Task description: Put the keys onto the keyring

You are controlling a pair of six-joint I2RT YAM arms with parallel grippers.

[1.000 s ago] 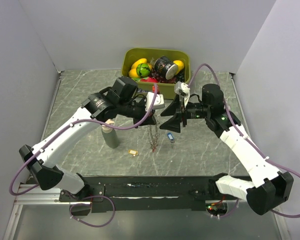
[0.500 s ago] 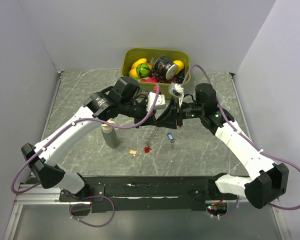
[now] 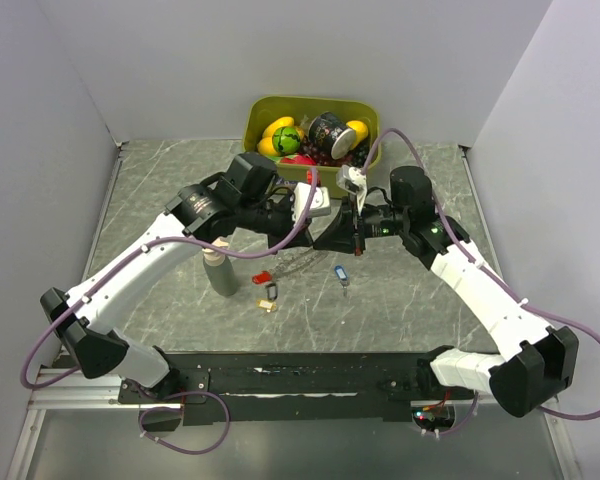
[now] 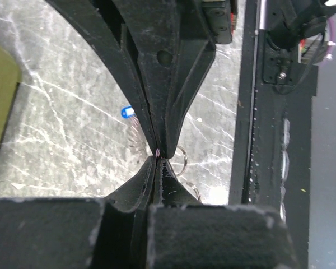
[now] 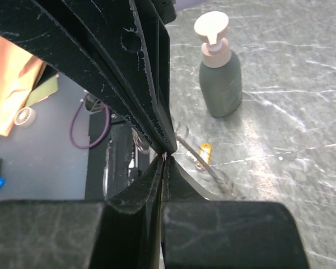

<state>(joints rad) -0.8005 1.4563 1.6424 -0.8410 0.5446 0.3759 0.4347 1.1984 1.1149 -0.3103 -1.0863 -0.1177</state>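
Pinching the keyring [image 3: 296, 262] tight between left gripper [image 3: 308, 241] and right gripper [image 3: 320, 242], tips meeting mid-frame. Trailing down-left toward red key [image 3: 261, 278]. Leaving blue key [image 3: 340, 272] loose lower right, nearer right gripper.

Green pump bottle [image 3: 218, 272], olive bin [image 3: 252, 118], marble table [image 3: 400, 290]

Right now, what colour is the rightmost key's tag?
Blue; the key shows best in the top external view.

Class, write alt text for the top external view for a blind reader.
Two robot arms meet mid-table, left gripper and right gripper shut tip to tip over the chain keyring. The red key, yellow key and blue key are close by, near a pump bottle; an olive bin stands behind.
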